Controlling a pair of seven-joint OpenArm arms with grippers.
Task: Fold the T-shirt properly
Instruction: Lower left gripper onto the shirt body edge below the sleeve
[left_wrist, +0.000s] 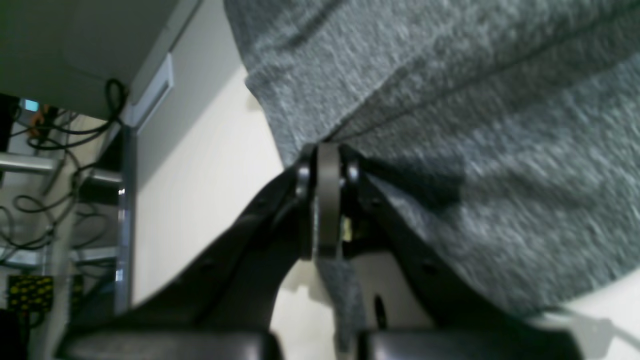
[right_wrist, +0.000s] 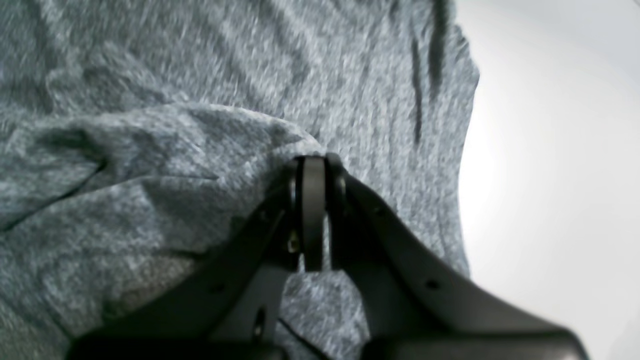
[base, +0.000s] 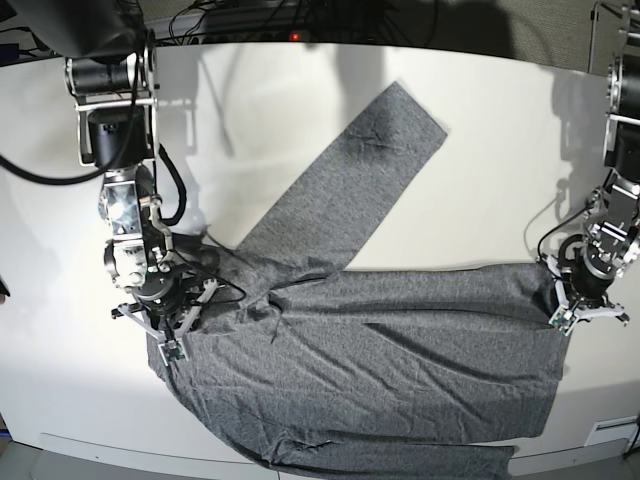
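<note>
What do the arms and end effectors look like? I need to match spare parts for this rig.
Both end effectors, left and right, have matte black curved fingers that taper to narrow tips, with small screw holes along them. In the base view, the arms are black and silver-grey segmented housings with loose black cables alongside, and pale brackets sit near the wrists.

White table (base: 300, 120) bare along far edge and both upper corners; passage free there. T-shirt (base: 380, 350) covers near half, one sleeve (base: 350, 190) crossing diagonally toward centre.
</note>
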